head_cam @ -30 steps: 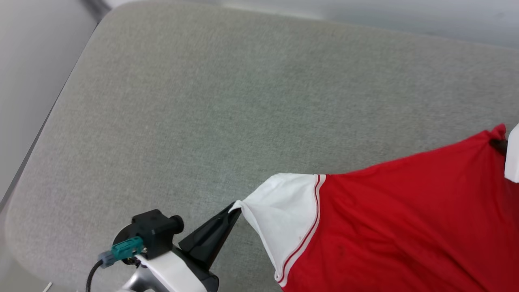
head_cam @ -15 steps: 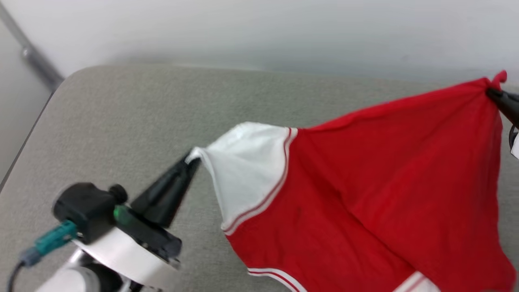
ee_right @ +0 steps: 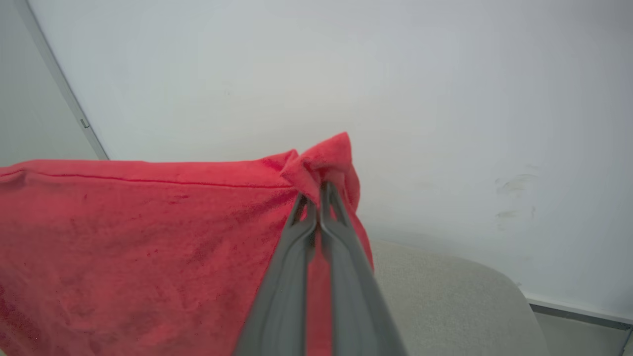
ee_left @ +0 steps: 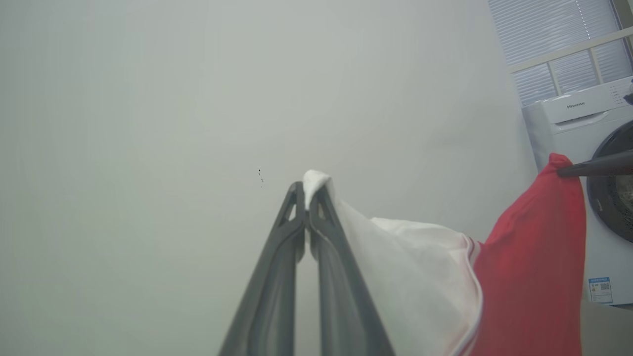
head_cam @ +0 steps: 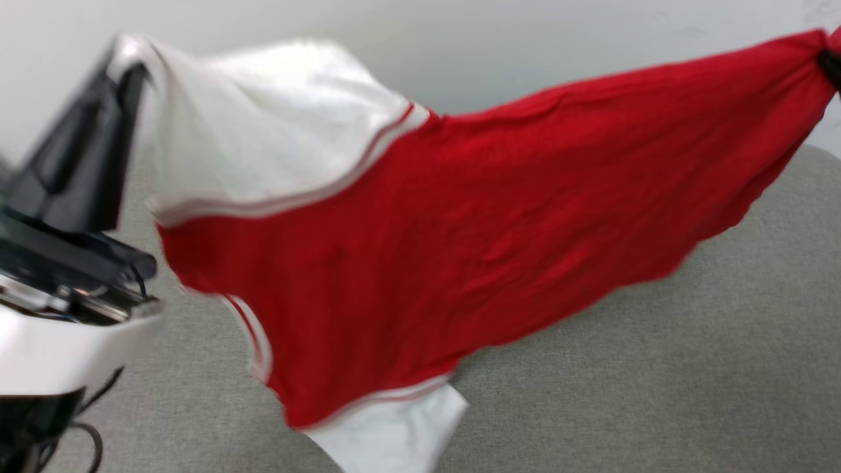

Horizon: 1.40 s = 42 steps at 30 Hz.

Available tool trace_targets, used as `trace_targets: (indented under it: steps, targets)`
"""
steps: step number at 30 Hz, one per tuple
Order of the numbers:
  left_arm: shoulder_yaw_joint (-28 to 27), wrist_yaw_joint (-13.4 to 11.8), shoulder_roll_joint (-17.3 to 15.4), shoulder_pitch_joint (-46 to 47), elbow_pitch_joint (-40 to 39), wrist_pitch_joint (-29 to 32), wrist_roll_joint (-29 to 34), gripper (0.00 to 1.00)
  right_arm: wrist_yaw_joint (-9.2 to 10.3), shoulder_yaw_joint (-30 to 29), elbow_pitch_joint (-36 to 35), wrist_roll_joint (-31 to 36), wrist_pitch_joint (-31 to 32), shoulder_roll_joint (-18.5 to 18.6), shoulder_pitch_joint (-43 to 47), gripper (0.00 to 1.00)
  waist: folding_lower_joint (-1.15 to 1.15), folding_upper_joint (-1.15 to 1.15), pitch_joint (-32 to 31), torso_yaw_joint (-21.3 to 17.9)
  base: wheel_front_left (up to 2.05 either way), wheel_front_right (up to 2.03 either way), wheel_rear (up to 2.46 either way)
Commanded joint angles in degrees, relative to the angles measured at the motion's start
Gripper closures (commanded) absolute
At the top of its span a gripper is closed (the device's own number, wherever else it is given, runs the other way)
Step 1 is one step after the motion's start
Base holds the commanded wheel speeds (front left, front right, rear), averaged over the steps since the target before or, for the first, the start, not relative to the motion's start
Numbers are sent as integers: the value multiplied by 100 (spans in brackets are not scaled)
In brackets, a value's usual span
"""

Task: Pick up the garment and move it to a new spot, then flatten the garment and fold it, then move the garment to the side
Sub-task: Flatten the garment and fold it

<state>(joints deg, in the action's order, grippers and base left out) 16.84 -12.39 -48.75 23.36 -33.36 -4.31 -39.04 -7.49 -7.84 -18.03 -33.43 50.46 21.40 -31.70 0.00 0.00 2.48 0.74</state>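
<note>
Head view, blurry: the garment [head_cam: 420, 249] hangs stretched in mid-air above the grey padded surface [head_cam: 657, 381], spread betw. both arms. At upper left the left gripper [head_cam: 128, 66] is clamped on a white sleeve tip. At the far right edge the right gripper [head_cam: 829, 66] pinches a bunched red corner, prob. the hem. The lower sleeve [head_cam: 394, 433] dangles near the surface.

L wrist view: jaws together on white cloth; washing machine [ee_left: 583, 113] in bkgd.

R wrist view: jaws together on a red fold, wall [ee_right: 445, 99] behind.
</note>
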Motion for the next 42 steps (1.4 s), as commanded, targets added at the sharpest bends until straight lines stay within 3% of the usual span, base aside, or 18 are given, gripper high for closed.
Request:
trace_targets:
  steps: [1,8,16,23,31,32,37,42]
  targets:
    - [-58,-27,35,123,-39,-39,-26,100,1,-8,-102,-16,15,-39,-109,100,0,0,32,-59,0,0,0]
    - [-457,59,-159,974,-100,53,-36,100,1,-26,-578,36,-79,-124,-550,100,0,0,233,-213,0,0,0]
    - [-794,195,-239,2200,263,142,-145,100,1,-44,-652,196,-234,-262,-1284,100,0,0,708,-298,0,0,0]
    - [-744,579,-328,3691,1029,262,-96,100,1,-51,-396,357,-372,-217,-2219,100,0,0,1533,-351,0,0,0]
    - [-237,1229,-155,5641,2452,300,333,100,2,213,557,898,-889,-30,-3581,100,0,0,2517,-359,0,0,0]
    - [-44,1412,34,6343,3064,253,497,100,2,385,1070,1100,-1233,26,-4065,100,0,0,2801,-356,0,0,0]
    - [250,1653,447,7408,4179,70,721,100,3,642,1986,1455,-1802,19,-4867,100,0,0,3260,-328,0,0,0]
    - [423,1741,899,8283,5347,-315,888,100,5,967,3037,1804,-2398,126,-5618,100,0,0,3643,-256,0,0,0]
